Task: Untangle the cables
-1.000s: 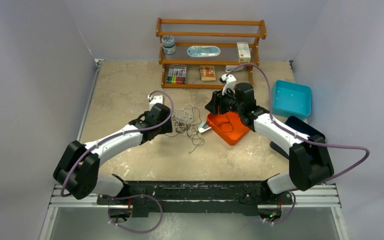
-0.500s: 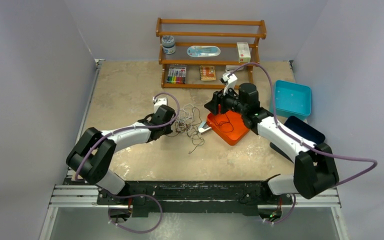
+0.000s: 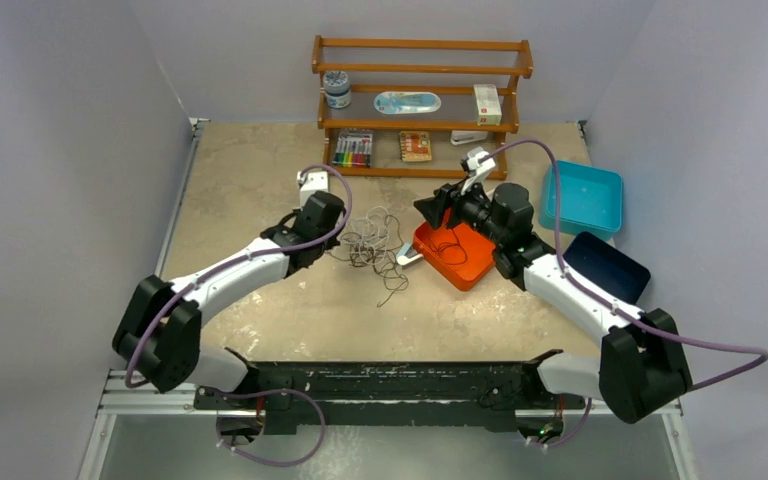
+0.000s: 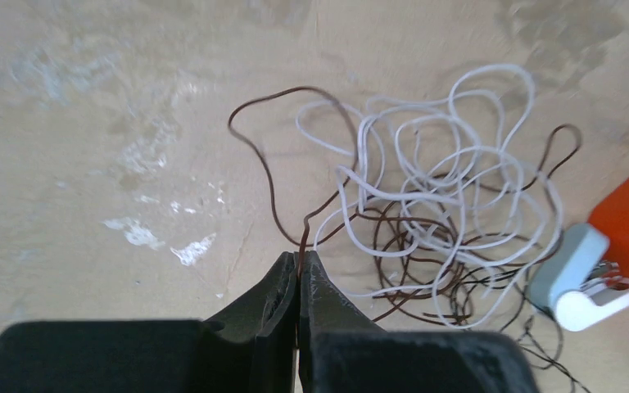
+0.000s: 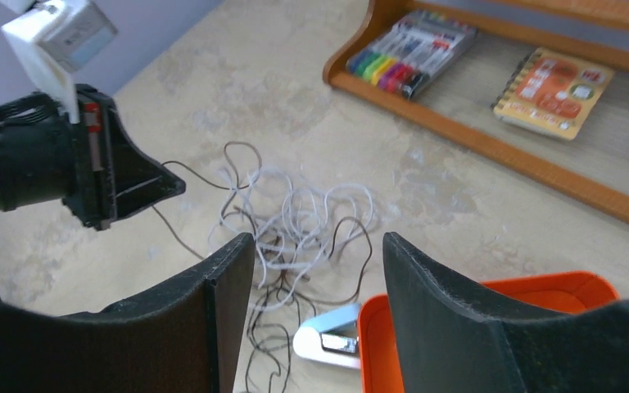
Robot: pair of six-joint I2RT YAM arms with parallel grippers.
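Tangled heap of cables (image 3: 368, 238) at mid-table, white loops woven through dark brown ones, just ahead of the left gripper (image 3: 334, 243). Between that gripper's fingers (image 4: 274, 288), pressed together in the left wrist view, one brown strand (image 4: 266, 176) clamped at the very tips, arching tall out of the pinch and curving back into the pile. Rest of the bundle slack on the surface, beyond and to the right of the tips. At the right gripper (image 5: 318, 246), jaws standing apart with nothing between them, raised beside the right side of the tangle, not touching it.

Left arm (image 3: 230, 278) stretched low and forward from its base, forearm angling toward the centre, wrist tipped down to the surface. Right arm (image 3: 570, 285) reaching inward over the orange tray (image 3: 480, 268), gripper pointed left toward the heap, facing the other one.

Thin, limp, round wires, far finer than the fingers. Black wedge-shaped fingers with flat inner faces. Mottled beige table (image 3: 250, 180), stone-like, with pale scuffs. Shallow orange tray with rounded corners, just right of the pile. Small white and pale blue-grey device (image 4: 577, 274) right at its edge, beside the lowest loops.
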